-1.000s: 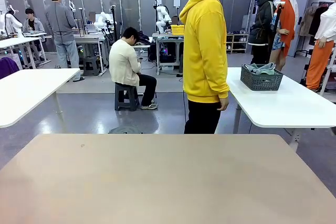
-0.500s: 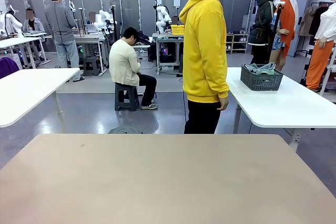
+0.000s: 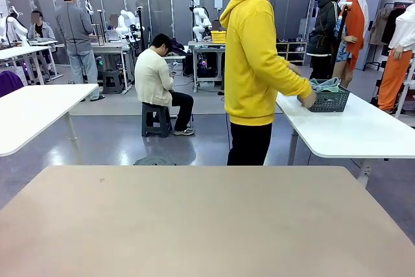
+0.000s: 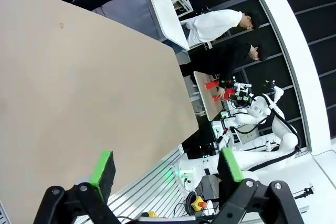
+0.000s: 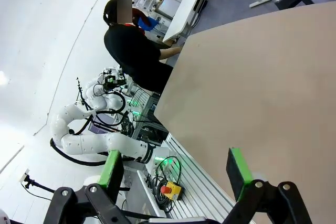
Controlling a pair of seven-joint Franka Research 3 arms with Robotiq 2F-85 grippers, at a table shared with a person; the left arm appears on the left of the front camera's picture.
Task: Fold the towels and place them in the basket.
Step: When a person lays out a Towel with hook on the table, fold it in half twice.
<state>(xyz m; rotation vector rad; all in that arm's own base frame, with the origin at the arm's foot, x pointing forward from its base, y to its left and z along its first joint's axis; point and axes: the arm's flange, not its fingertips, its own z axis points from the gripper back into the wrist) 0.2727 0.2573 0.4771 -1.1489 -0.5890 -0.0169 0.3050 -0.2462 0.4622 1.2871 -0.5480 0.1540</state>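
One basket [image 3: 332, 100] sits on the white bench [image 3: 363, 131], with a person's hand [image 3: 308, 100] at its near rim. The towels [image 3: 324, 84] inside are heaped, too small to count. Two claws, the left claw [image 4: 167, 167] and the right claw [image 5: 175, 169], gape wide over the beige bench [image 3: 194, 218].
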